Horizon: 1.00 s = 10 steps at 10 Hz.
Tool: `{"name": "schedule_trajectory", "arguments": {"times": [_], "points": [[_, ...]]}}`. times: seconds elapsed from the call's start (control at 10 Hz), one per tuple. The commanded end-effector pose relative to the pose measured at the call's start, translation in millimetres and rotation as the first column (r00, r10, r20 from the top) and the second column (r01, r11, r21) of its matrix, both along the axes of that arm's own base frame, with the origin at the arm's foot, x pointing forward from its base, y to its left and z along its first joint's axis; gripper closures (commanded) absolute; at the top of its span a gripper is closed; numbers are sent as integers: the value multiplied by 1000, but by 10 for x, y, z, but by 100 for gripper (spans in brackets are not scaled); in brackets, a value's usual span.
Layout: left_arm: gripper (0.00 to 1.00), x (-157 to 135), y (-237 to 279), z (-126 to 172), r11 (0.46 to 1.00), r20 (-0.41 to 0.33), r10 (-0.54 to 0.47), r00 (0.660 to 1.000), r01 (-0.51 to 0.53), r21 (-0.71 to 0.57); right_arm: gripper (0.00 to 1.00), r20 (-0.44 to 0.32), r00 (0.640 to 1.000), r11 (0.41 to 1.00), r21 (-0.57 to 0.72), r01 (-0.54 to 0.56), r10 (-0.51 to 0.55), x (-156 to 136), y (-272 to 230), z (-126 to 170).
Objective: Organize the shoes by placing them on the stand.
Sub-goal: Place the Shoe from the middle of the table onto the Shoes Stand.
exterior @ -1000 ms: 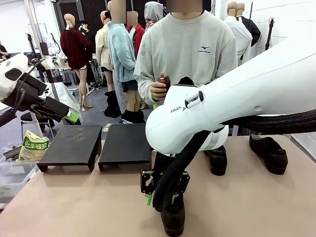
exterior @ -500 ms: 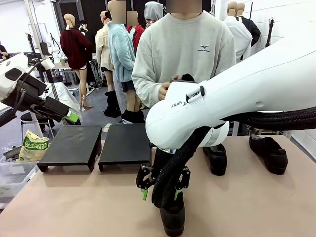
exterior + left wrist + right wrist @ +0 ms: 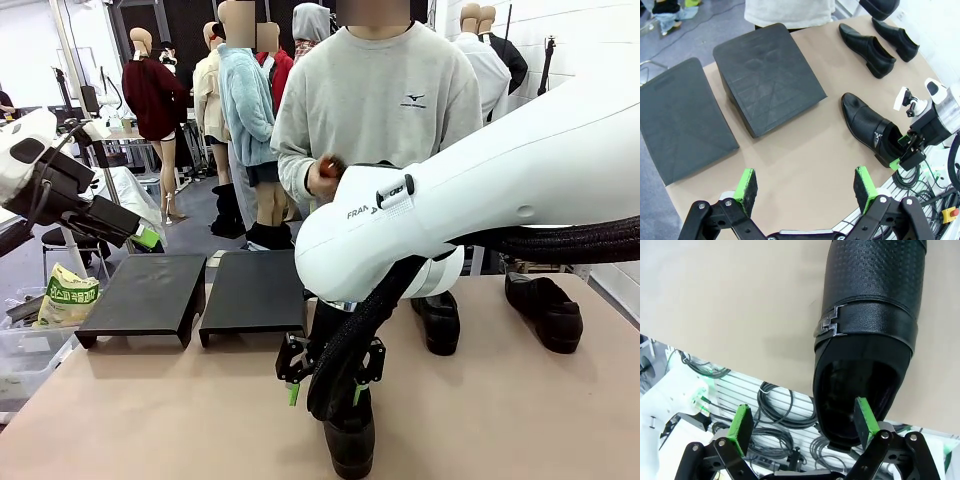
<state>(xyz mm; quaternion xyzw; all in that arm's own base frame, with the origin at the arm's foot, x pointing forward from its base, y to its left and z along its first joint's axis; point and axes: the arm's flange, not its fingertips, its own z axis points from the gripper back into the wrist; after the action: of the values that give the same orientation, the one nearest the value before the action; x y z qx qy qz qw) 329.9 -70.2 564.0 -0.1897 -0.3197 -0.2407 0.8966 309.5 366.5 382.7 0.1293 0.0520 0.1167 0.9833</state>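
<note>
A black shoe point(image 3: 350, 440) with a metal buckle point(image 3: 830, 322) lies at the table's near edge. My right gripper point(image 3: 325, 392) hangs open just above its heel; in the right wrist view, one green pad point(image 3: 863, 419) is over the shoe's opening point(image 3: 855, 385) and the other pad point(image 3: 740, 422) is out beside it. Two more shoes point(image 3: 437, 320) point(image 3: 545, 310) lie at the right. Two black stands point(image 3: 145, 293) point(image 3: 255, 290) sit side by side at the left. My left gripper point(image 3: 805, 186) is open, high above the table's left side, with nothing between its pads.
A person stands at the far side with hands held together at chest height point(image 3: 325, 172), holding something dark. Cables and a bench frame point(image 3: 775, 425) run below the near table edge. Bare tabletop point(image 3: 150, 410) lies in front of the stands.
The right gripper's jaws have spread wider over the near shoe's heel. The person's hands shifted a little. The left arm has not moved.
</note>
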Motion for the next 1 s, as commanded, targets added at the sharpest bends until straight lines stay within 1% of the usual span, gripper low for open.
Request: {"name": "schedule_trajectory", "arguments": {"times": [0.0, 0.1, 0.2, 0.3, 0.4, 0.5, 0.6, 0.7, 0.8, 0.9], "points": [[0, 7, 27, -6, 1000, -1, -9, 1000, 9, -5, 0, 0, 1000, 1000, 0, 0, 0, 0, 0, 0], [0, 7, 27, -6, 1000, -1, -9, 1000, 9, -5, 0, 40, 998, 999, 2, -43, 43, 7, -127, 233], [0, 7, 27, -6, 1000, -1, -9, 1000, 9, -5, 0, 55, 997, 999, 5, -51, 51, 38, -275, 393], [0, 7, 27, -6, 1000, -1, -9, 1000, 9, -5, 0, 61, 997, 998, 23, -53, 52, 65, -529, 548], [0, 7, 27, -6, 1000, -1, -9, 1000, 9, -5, 0, 92, 993, 997, 24, -75, 73, 33, -772, 659], [0, 7, 27, -6, 1000, -1, -9, 1000, 9, -5, 0, 112, 992, 999, 7, -51, 50, 37, -1033, 751], [0, 7, 27, -6, 1000, -1, -9, 1000, 9, -5, 0, 120, 991, 997, -51, -58, 64, 82, -1375, 817], [0, 7, 27, -6, 1000, -1, -9, 1000, 9, -5, 0, 97, 989, 990, -94, -101, 111, 149, -1699, 810], [0, 7, 27, -6, 1000, -1, -9, 1000, 9, -5, 0, 95, 991, 987, -139, -83, 97, 179, -1999, 769], [0, 7, 27, -6, 1000, -1, -9, 1000, 9, -5, 0, 103, 987, 981, -162, -104, 121, 152, -2238, 762]]}}
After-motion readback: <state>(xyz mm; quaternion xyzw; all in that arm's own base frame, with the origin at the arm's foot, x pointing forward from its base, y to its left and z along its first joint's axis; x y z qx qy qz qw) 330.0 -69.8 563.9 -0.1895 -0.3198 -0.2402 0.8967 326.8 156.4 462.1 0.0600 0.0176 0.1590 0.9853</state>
